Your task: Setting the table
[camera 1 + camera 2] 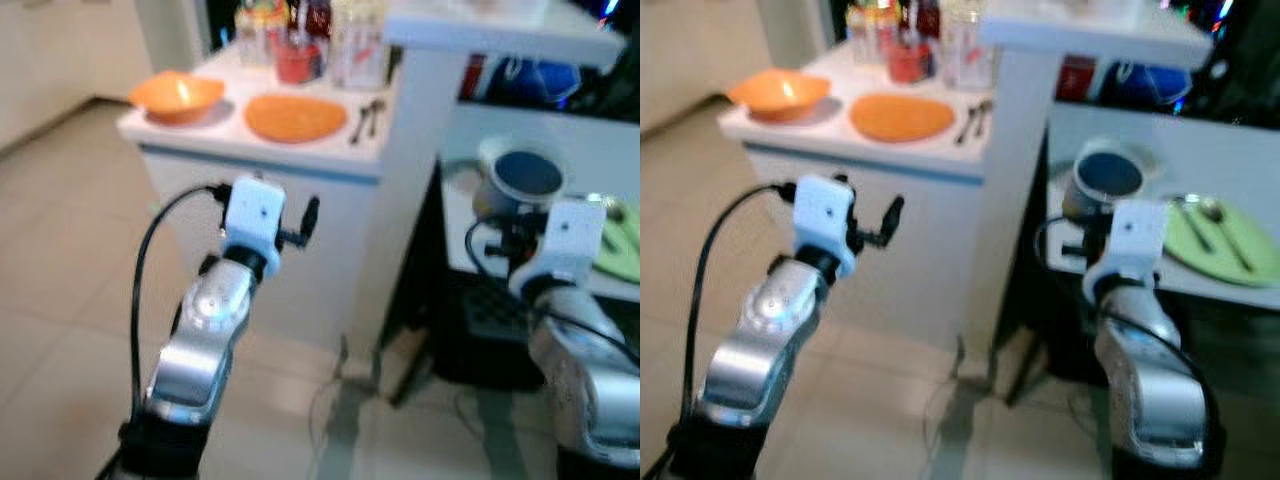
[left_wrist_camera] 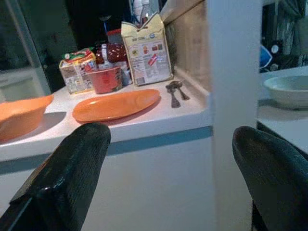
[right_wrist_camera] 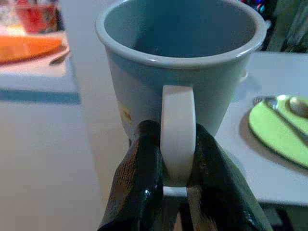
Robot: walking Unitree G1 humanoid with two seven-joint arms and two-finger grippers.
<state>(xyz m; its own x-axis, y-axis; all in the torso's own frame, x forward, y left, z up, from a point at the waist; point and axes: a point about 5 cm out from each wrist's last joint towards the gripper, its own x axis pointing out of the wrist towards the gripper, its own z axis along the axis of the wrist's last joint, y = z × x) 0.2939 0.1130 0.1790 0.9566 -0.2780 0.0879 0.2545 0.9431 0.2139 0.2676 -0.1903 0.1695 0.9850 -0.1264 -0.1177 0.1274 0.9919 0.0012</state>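
Note:
My right gripper (image 3: 175, 163) is shut on the handle of a pale blue mug (image 3: 183, 72), held upright over the near edge of the white table (image 1: 1240, 140) on the right; the mug (image 1: 1102, 180) is empty. A green plate (image 1: 1225, 240) with a fork and spoon on it lies on that table beside the mug. My left gripper (image 2: 168, 159) is open and empty, raised in front of the white counter (image 1: 300, 150). On the counter lie an orange plate (image 1: 296, 117), an orange bowl (image 1: 177, 96) and cutlery (image 1: 366, 118).
A red cup (image 2: 105, 80), a carton (image 2: 145, 50) and other packages stand at the back of the counter. A white post (image 1: 415, 180) separates counter and table. A white bowl (image 2: 288, 90) sits on the table. Tiled floor (image 1: 60, 280) lies open to the left.

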